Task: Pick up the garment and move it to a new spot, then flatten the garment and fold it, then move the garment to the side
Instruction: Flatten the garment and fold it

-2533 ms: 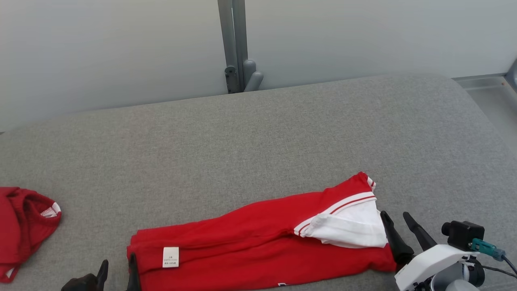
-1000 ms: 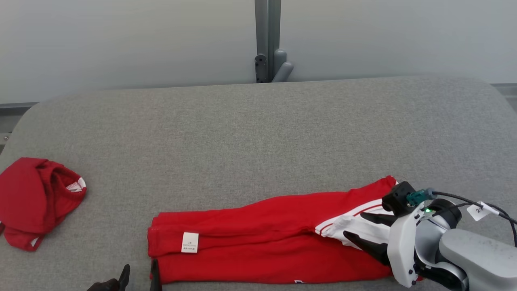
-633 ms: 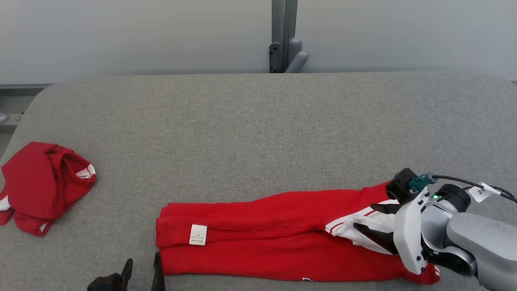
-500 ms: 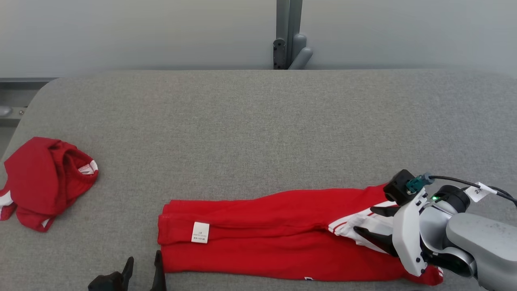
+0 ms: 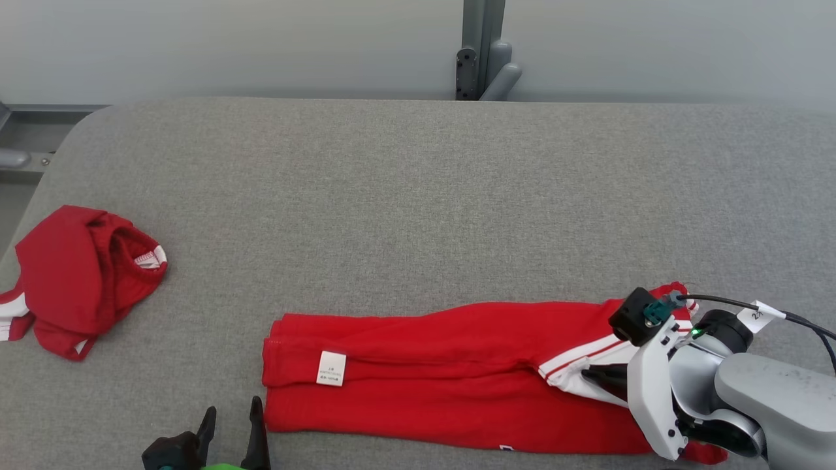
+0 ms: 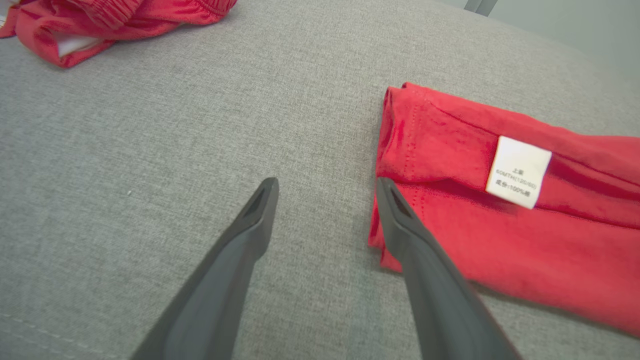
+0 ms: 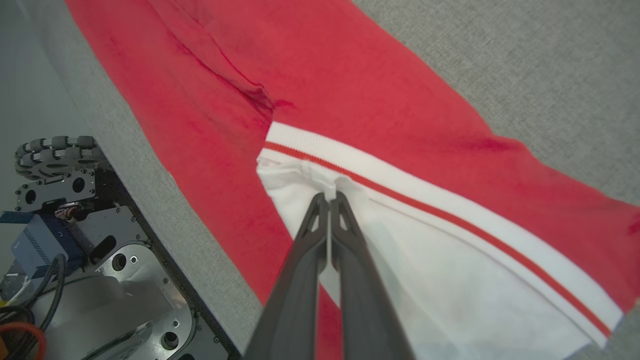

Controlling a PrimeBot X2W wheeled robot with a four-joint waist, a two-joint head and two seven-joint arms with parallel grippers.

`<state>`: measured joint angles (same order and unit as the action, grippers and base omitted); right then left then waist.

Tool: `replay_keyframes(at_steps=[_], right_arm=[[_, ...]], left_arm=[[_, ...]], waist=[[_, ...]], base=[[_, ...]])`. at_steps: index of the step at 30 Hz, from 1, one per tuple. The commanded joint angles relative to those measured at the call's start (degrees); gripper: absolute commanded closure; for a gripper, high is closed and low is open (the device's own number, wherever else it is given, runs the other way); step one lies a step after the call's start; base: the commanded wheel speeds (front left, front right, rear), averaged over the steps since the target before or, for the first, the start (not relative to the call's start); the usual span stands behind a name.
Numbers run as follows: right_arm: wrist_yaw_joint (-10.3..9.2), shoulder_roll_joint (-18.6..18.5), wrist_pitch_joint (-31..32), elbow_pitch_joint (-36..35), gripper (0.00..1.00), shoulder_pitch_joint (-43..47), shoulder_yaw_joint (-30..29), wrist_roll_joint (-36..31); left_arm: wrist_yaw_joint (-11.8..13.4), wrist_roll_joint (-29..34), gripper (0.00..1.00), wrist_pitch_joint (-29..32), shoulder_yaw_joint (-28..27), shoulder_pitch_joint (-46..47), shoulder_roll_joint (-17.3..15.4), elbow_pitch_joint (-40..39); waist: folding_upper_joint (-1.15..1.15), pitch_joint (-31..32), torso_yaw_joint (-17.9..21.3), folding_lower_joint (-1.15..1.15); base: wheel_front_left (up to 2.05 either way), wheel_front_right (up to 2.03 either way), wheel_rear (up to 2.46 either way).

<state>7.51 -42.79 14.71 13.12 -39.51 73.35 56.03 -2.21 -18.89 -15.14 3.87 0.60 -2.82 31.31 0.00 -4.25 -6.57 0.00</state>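
The garment (image 5: 444, 372) is red with a white striped panel and lies folded into a long strip near the front edge of the grey table (image 5: 418, 183). My right gripper (image 5: 591, 377) comes in from the right, shut on a fold of the garment's white panel (image 7: 400, 240); in the right wrist view its tips (image 7: 328, 197) pinch the cloth just below the red stripe. At the strip's left end, my left gripper (image 5: 232, 418) stands open. One finger (image 6: 400, 220) lies against the garment's (image 6: 500, 225) edge by the white label, with nothing between the fingers.
A second, crumpled red garment (image 5: 78, 274) lies at the table's left edge, also seen at the top of the left wrist view (image 6: 125, 20). A grey post (image 5: 480, 46) stands behind the table. My wheeled base (image 7: 75, 225) sits below the front edge.
My right gripper has closed on the white panel it was straddling half a second ago. The head camera has shifted, so the whole picture slid. The left gripper stays open.
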Motion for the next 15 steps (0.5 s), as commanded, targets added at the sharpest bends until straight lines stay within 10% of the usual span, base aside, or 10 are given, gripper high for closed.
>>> replay_keyframes(at_steps=[1, 14, 15], right_arm=[[-0.05, 0.07, -0.53, -0.12, 1.0, 0.81, 0.1, -0.24], [-0.05, 1.07, -2.22, -4.39, 1.0, 4.47, 0.11, -0.79], [-0.05, 1.27, -2.32, -4.51, 0.76, 4.99, 0.11, -0.69]], left_arm=[[0.19, -0.37, 0.0, 0.02, -0.05, 0.61, -0.16, -0.38], [-0.16, -0.84, 0.0, 0.02, -0.89, -1.38, -0.16, -0.02], [-0.14, -0.94, 0.0, 0.01, -0.86, -1.5, -0.16, -0.07]], waist=[[0.0, 0.07, 0.08, 0.0], [0.0, 3.43, 3.68, 0.0], [0.0, 3.6, 3.99, 0.0]], base=[[0.0, 0.0, 0.0], [0.0, 0.0, 0.0], [0.0, 0.0, 0.0]])
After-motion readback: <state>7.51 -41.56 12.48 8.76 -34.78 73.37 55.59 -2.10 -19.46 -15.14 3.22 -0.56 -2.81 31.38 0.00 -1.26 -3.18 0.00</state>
